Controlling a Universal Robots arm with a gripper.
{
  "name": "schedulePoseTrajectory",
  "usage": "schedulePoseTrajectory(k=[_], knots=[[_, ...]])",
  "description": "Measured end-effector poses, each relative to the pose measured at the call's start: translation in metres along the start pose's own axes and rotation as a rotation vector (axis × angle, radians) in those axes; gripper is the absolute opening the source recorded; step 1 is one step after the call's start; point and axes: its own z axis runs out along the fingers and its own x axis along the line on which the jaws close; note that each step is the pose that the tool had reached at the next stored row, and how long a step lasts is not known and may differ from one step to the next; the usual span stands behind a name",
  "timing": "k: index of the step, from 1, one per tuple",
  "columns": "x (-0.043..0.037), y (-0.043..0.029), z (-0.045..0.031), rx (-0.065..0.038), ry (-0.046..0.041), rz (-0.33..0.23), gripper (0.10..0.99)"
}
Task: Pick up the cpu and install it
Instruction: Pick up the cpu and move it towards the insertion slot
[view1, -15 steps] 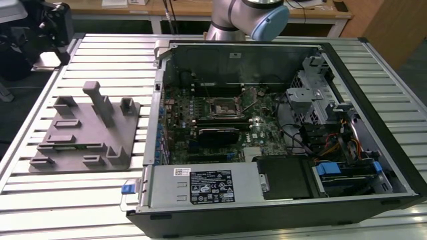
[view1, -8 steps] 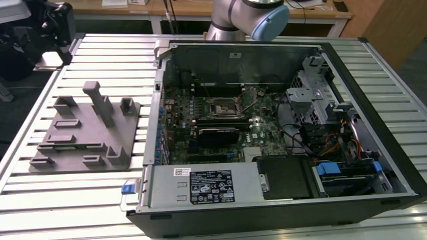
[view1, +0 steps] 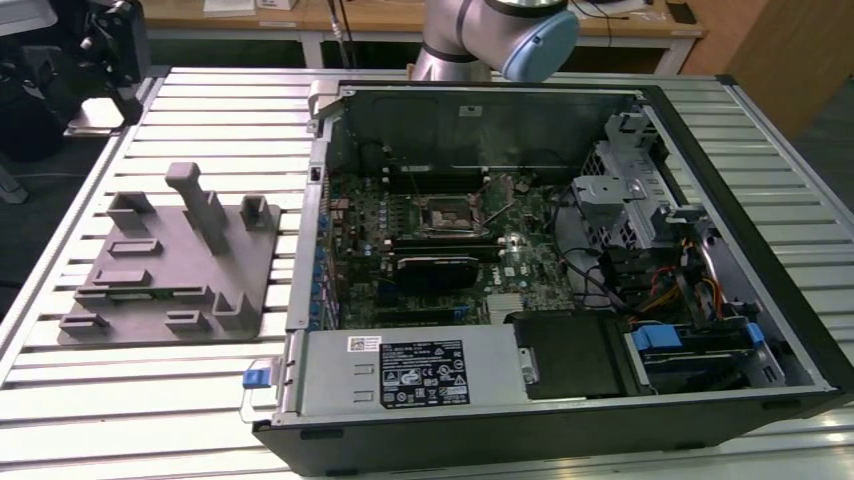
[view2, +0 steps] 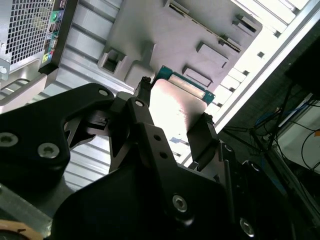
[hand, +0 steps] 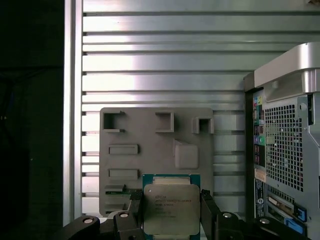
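The cpu (hand: 171, 207), a silvery-grey square plate with a green edge, sits between the two black fingers (hand: 207, 212) of my gripper (hand: 171, 217), which is shut on it. The chip is held well above the grey part holder (hand: 150, 150) on the slatted table. In the second wrist view the cpu (view2: 175, 105) shines brightly between the fingers (view2: 141, 112) of the gripper (view2: 172, 122). In the exterior view the motherboard socket (view1: 443, 212) lies open in the middle of the board, inside the opened computer case (view1: 747, 180).
The grey part holder (view1: 174, 260) with its upright posts stands on the exterior view's left of the case. The arm (view1: 494, 40) rises behind the case. A power supply (view1: 400, 370), drive cage (view1: 627, 200) and cables (view1: 667, 290) crowd the case interior.
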Motion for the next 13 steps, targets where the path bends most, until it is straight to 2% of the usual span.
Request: schedulePoseTrajectory(k=[6, 13], knots=[[-0.0028, 0.0001, -0.0004, 0.000, 0.0002, 0.000, 0.541], [-0.0195, 0.0006, -0.0003, 0.000, 0.0001, 0.000, 0.541]])
